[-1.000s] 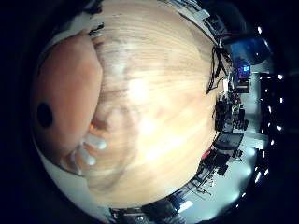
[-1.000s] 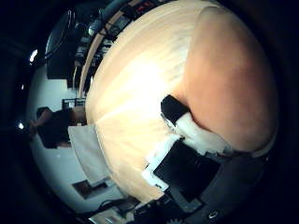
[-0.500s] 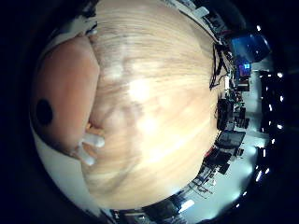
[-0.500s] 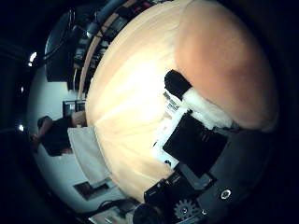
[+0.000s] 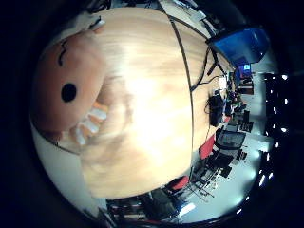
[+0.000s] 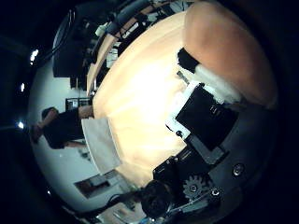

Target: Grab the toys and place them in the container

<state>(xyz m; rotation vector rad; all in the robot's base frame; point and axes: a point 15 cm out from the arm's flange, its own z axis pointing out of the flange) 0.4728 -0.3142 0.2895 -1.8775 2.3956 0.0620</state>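
A brown plush toy with a black eye and white teeth fills one side of the little finger side view, close to my palm. It hangs just over the wooden table and throws a shadow on it. In the thumb side view the same plush bulges past my right hand. A black and white finger curls against its side, the fingertip pressing into the fabric. A blue box-like object stands past the table's far corner; I cannot tell whether it is the container.
A dark line runs along the table top. Office chairs and desks crowd the room beyond the table's edge. A white sheet-like panel sits beside the table on the thumb side.
The palm views have turned and the table looks farther off. The plush stays against the palm and now shows its eye and teeth more fully. More of the hand's body is in view.
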